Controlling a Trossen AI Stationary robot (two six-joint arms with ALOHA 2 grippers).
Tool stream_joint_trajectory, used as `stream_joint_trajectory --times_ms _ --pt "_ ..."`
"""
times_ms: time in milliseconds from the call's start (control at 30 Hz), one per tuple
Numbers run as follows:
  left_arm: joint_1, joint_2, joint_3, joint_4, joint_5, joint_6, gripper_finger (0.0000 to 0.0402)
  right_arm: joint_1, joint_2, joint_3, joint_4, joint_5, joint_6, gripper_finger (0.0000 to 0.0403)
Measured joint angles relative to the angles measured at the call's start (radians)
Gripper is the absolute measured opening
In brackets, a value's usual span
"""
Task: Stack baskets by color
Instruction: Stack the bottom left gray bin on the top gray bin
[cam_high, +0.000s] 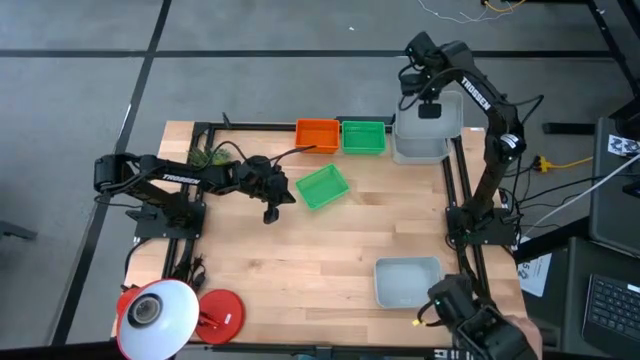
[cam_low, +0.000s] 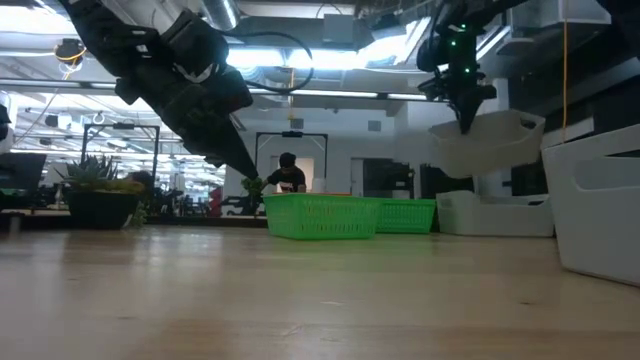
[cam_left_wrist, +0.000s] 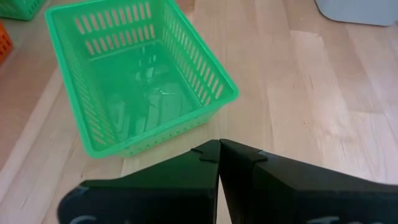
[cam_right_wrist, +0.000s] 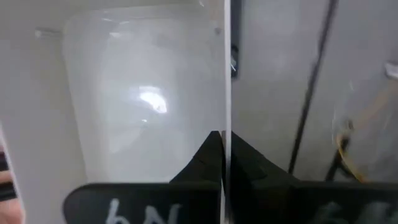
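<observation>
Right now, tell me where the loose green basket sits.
In the high view the loose green basket lies tilted on the table near its middle, just in front of the orange basket, beside the left pincer.

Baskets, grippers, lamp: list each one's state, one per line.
Lifted grey basket: held in the air above the grey stack.
Grey stack: resting at the far edge.
Near grey basket: upright, alone.
Loose green basket: upright, askew, unstacked.
Far green basket: beside the orange basket.
Left gripper: shut, empty.
Right gripper: shut on the lifted basket's rim.
Lamp: standing on its base.

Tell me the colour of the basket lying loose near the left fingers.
Bright green basket, with slotted walls; the left wrist view shows it best, just beyond the shut left gripper.
</observation>
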Motion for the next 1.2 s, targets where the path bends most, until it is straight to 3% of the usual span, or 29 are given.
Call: stream_joint_trajectory --times_ms 433,767,1200 --pt "0.000 0.000 0.000 0.000 -0.003 0.000 0.0000 -0.118 0.053 0.000 -0.075 -0.166 0.028 0.0000" --pt "0.000 0.000 0.000 0.000 -0.005 0.000 0.0000 -0.117 0.125 -0.007 -0.073 -0.165 -0.003 0.0000" --pt "0.000 0.000 0.000 -0.001 -0.010 0.001 0.0000 -0.117 0.127 -0.164 0.018 -0.160 -0.074 0.0000"
